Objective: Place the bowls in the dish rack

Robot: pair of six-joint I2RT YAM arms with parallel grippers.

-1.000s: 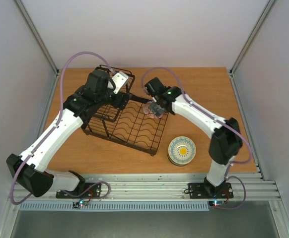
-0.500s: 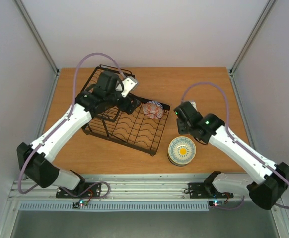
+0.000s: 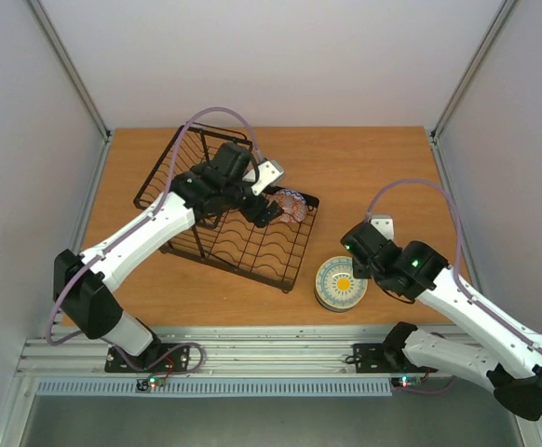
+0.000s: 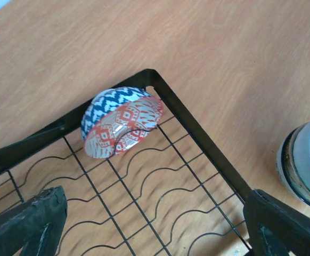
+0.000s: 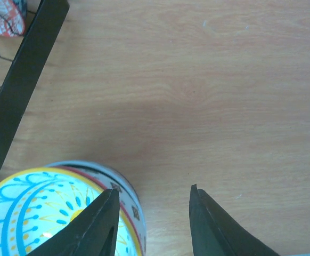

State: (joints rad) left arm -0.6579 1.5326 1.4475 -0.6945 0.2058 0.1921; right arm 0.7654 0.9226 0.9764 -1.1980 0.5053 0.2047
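The black wire dish rack [image 3: 252, 244] lies left of centre. A red-and-white bowl with a blue zigzag outside [image 4: 122, 124] stands on edge in its far right corner [image 3: 292, 205]. My left gripper [image 4: 155, 229] hovers open over the rack's wires just short of that bowl [image 3: 269, 212], holding nothing. A stack of bowls [image 3: 341, 284], the top one white with a yellow centre [image 5: 43, 213], stands right of the rack. My right gripper [image 5: 152, 213] is at the stack's far rim [image 3: 353, 263], jaws partly open: one finger [image 5: 99, 224] over the top bowl, the other [image 5: 211, 226] outside the stack.
The rack's right frame bar [image 5: 22, 90] runs close beside the stack of bowls [image 4: 307, 165]. A raised wire basket [image 3: 182, 163] forms the rack's far left end. Side walls close in the wooden table [image 3: 383, 168] to left and right.
My right arm let go of the red-and-white bowl in the rack, swung back to the stack and narrowed its jaws. My left arm moved right across the rack toward that bowl.
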